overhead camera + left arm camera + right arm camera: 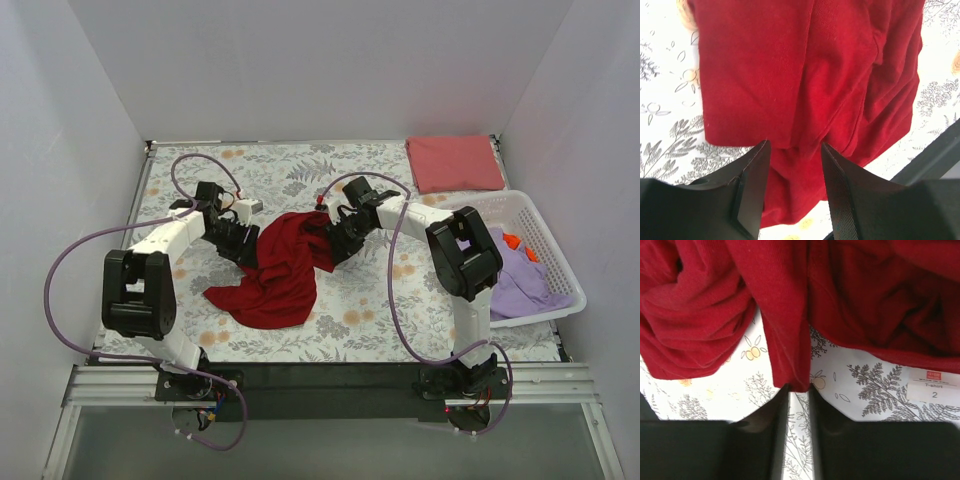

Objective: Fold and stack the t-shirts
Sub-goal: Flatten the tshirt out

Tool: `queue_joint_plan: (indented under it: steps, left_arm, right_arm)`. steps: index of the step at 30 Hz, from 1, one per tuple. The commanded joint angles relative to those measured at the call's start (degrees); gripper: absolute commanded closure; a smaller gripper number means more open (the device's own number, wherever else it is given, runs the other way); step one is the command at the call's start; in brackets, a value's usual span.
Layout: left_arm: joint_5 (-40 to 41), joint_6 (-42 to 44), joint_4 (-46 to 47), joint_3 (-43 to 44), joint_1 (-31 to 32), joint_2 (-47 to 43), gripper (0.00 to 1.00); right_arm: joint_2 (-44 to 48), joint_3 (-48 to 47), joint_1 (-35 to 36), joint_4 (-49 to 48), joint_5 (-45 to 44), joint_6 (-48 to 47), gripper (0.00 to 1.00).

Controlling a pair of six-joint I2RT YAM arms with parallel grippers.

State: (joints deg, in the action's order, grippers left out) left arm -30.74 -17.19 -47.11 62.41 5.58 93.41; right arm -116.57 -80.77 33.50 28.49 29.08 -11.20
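A deep crimson t-shirt lies crumpled mid-table on the floral cloth, filling the left wrist view and the top of the right wrist view. My left gripper is at its left edge. Its fingers stand apart, with shirt fabric lying between them, not visibly squeezed. My right gripper is at the shirt's right edge. Its jaws are narrow, and the end of a fabric strip sits between the tips, not yet pinched. A folded pinkish-red t-shirt lies at the back right.
A white lattice basket at the right holds a lavender t-shirt and an orange one. A white label marked "T-shirt 2" sits on the floral cloth. White walls surround the table.
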Motion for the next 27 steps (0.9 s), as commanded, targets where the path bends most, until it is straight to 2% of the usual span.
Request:
queue_joint_plan:
  steps: [1,3,4,10,18,24,27]
  left_arm:
    - [1.4,-0.6,2.9,0.7,0.7,0.2,0.56]
    - [1.6,-1.4,4.1,1.5,0.8,1.1,0.55]
    - [1.6,-2.0,4.3,2.1,1.0,1.6,0.55]
    - [2.9,-4.2,6.8,3.6,4.0,3.0,0.46]
    - [7.9,-7.9,10.8,4.5,4.9,6.1,0.45]
    - [7.5,-8.1,11.0,4.2,7.1,7.9,0.36]
    - [8.7,-8.4,11.3,3.5,7.8,8.8,0.35]
  right_arm:
    - [0.5,-0.6,0.0,-1.2,2.1,0.7,0.76]
    - [0.7,-0.1,-0.1,-1.2,2.4,0.4,0.87]
    - [1.1,0.1,0.0,-1.3,2.4,0.4,0.98]
    - [3.1,2.1,-0.2,-1.4,2.4,-0.2,0.99]
    - [5.9,4.2,-0.8,-2.1,2.5,-0.7,0.99]
    - [7.6,5.4,-1.7,-1.9,1.2,-0.8,0.99]
    - [8.3,6.6,-1.9,-1.5,1.1,-0.9,0.99]
